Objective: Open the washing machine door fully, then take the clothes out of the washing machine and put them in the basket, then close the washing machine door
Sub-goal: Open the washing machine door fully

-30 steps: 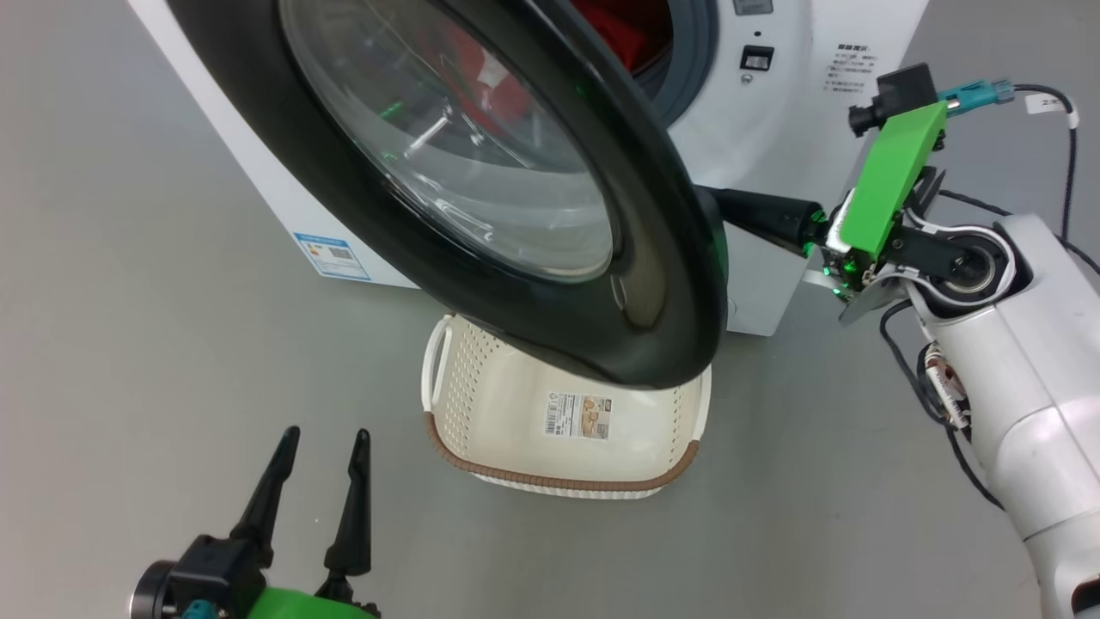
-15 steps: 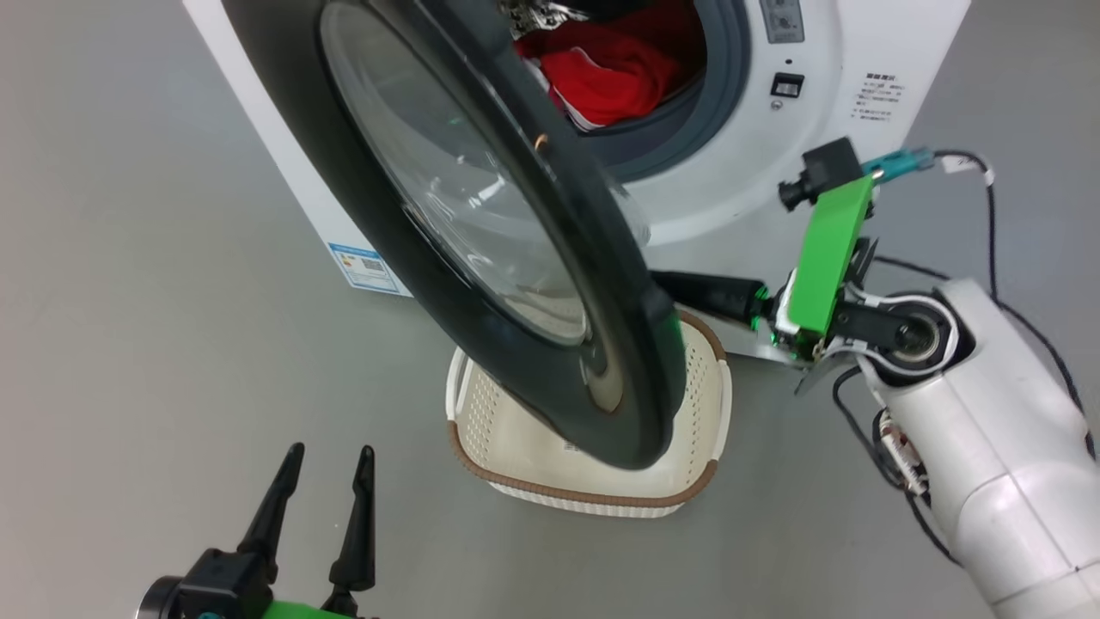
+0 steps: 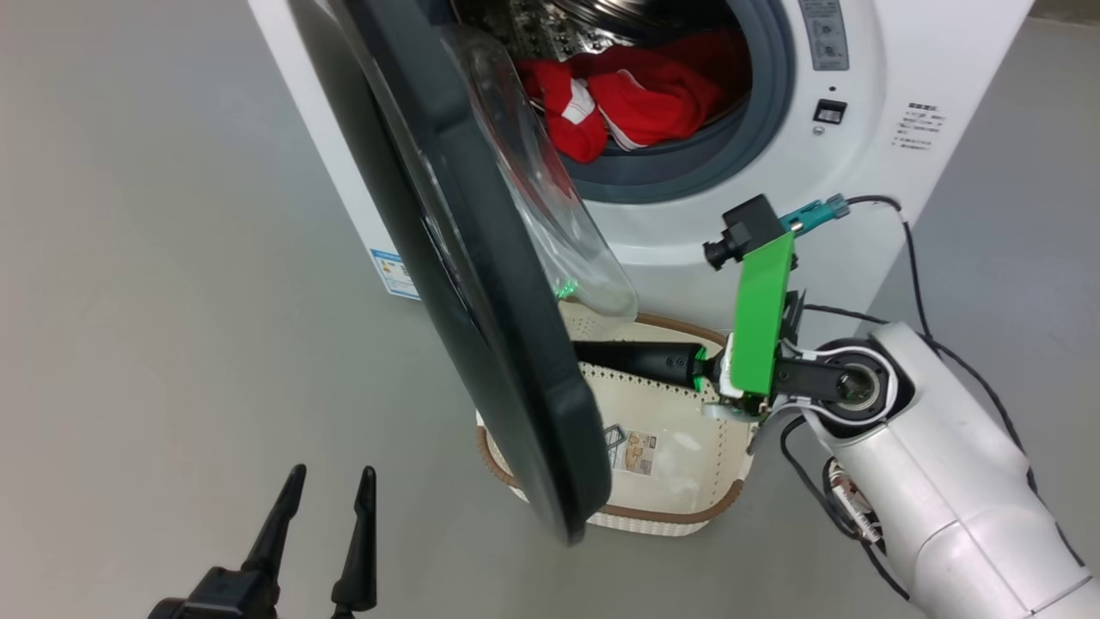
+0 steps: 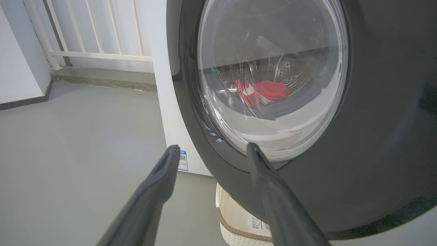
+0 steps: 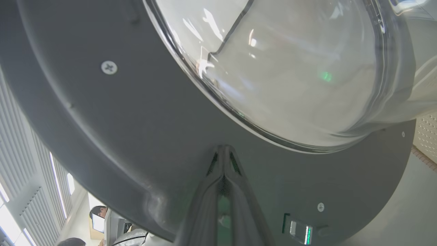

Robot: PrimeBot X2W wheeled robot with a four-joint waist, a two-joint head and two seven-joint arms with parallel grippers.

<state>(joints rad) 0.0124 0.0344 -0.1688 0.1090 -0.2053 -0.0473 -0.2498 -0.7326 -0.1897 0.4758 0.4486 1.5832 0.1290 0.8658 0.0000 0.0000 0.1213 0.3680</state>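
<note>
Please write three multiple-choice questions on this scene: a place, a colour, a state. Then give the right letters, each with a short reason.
1. Where does the basket stand?
A on the floor before the washing machine, under the washing machine door
B on top of the machine
C inside the machine

2. What colour are the clothes?
A blue
B red with white
C yellow

3. The right gripper is:
A wide open
B shut
C shut on a garment

Answers: 1 A, the door overhangs it. 2 B, red shows in the opening. 3 B, its fingers lie together, empty.
</note>
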